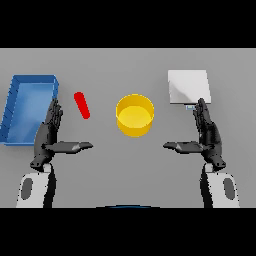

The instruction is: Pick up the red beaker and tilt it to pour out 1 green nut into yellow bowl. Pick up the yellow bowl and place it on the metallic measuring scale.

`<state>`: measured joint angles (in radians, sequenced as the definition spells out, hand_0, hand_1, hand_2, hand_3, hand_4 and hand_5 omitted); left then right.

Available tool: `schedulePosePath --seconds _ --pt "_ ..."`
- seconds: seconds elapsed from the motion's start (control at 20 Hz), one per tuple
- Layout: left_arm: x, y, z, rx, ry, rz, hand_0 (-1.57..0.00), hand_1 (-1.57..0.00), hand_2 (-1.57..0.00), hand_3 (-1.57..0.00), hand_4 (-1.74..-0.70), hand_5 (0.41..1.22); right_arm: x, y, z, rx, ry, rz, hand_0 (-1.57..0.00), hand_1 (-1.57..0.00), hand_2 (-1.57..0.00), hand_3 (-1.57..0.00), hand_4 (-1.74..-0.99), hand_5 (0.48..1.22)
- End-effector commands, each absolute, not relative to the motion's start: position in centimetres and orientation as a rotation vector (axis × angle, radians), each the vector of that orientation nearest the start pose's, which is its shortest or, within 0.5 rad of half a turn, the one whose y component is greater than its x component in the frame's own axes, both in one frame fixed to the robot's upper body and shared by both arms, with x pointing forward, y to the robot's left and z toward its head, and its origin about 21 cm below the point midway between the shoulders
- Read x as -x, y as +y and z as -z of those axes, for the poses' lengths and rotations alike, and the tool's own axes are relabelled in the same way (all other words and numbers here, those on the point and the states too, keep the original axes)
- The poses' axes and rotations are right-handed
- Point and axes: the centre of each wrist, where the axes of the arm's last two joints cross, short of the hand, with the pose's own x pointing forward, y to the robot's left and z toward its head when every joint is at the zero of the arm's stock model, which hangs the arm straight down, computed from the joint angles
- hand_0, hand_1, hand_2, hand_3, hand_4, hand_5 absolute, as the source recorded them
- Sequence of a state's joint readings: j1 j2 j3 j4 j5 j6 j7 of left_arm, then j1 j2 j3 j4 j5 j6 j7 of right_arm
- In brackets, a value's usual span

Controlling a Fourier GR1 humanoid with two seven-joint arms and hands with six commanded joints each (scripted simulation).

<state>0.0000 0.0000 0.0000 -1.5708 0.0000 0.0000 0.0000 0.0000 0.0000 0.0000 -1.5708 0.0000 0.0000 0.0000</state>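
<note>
Surface: plain grey table point(125, 170), evenly lit, no wall or room visible beyond it.
Left hand: the left hand point(49, 135) hovers over the table with fingers straight and thumb spread inward, holding nothing.
Right hand: the right hand point(206, 136) mirrors it, fingers straight, thumb pointing inward, also empty.
Red beaker: the red beaker point(82, 105) sits just ahead of the left hand and slightly to its inner side, seen as a slim tilted red shape; whether a green nut is inside cannot be told.
Yellow bowl: the yellow bowl point(135, 115) stands upright between the two hands and a little ahead of both, its inside apparently empty.
Scale: the metallic measuring scale point(188, 87) lies ahead of the right hand, touching nothing, close by the fingertips.
Bin: a blue bin point(20, 107) rests beside the left hand on its outer side.
Why so placed: by my reading, the beaker falls to the left hand and the bowl-to-scale move to the right, each being nearer.
Stage: neither task step has begun, judging by the untouched beaker and bowl.
</note>
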Motion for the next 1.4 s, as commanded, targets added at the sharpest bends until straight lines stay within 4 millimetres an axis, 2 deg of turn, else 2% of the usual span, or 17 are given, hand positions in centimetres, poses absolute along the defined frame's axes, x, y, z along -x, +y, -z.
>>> schedulePosePath --seconds 0.0,0.25,0.3,0.4,0.65,0.85,1.0,1.35 --pt "-24.9 23.1 0.2 -0.002 -1.570 -0.001 0.00 0.00 0.00 0.00 -1.09 0.623 -24.8 -22.8 0.3 0.000 -1.571 0.001 0.00 0.00 0.00 0.00 -1.128 0.660" --pt "-25.4 24.2 0.1 -0.008 -1.563 -0.002 0.00 0.00 0.00 0.00 -1.09 0.623 -24.8 -22.3 0.2 -0.001 -1.570 -0.006 0.00 0.00 0.00 0.00 -1.128 0.660" --pt "-24.1 24.3 0.0 -0.049 -1.601 0.065 0.00 0.00 0.00 0.00 -1.09 0.623 -23.9 -22.0 -0.2 0.082 -1.673 -0.122 0.00 0.00 0.00 0.00 -1.128 0.660" --pt "-23.1 24.0 -0.5 -0.091 -1.633 0.132 0.00 0.00 0.00 0.00 -1.09 0.618 -22.8 -21.2 -0.3 0.164 -1.719 -0.250 0.00 0.00 0.00 0.00 -1.127 0.664" --pt "-22.2 23.7 -0.6 -0.119 -1.582 0.178 0.00 0.00 0.00 0.00 -1.09 0.613 -22.0 -20.9 -0.3 0.192 -1.723 -0.285 0.00 0.00 0.00 0.00 -1.120 0.660" --pt "-24.2 22.7 -0.3 -0.123 -1.578 0.218 0.00 0.00 0.00 0.00 -1.11 0.623 -22.3 -20.7 -0.5 0.204 -1.692 -0.277 0.00 0.00 0.00 0.00 -1.130 0.650" --pt "-26.3 22.2 0.6 -0.129 -1.587 0.224 0.00 0.00 0.00 0.00 -1.14 0.636 -22.0 -20.9 -0.4 0.168 -1.702 -0.244 0.00 0.00 0.00 0.00 -1.171 0.653" --pt "-30.5 22.2 2.2 -0.145 -1.568 0.211 0.00 0.00 0.00 0.00 -1.16 0.631 -22.3 -21.3 -0.7 0.155 -1.723 -0.248 0.00 0.00 0.00 0.00 -1.230 0.666"
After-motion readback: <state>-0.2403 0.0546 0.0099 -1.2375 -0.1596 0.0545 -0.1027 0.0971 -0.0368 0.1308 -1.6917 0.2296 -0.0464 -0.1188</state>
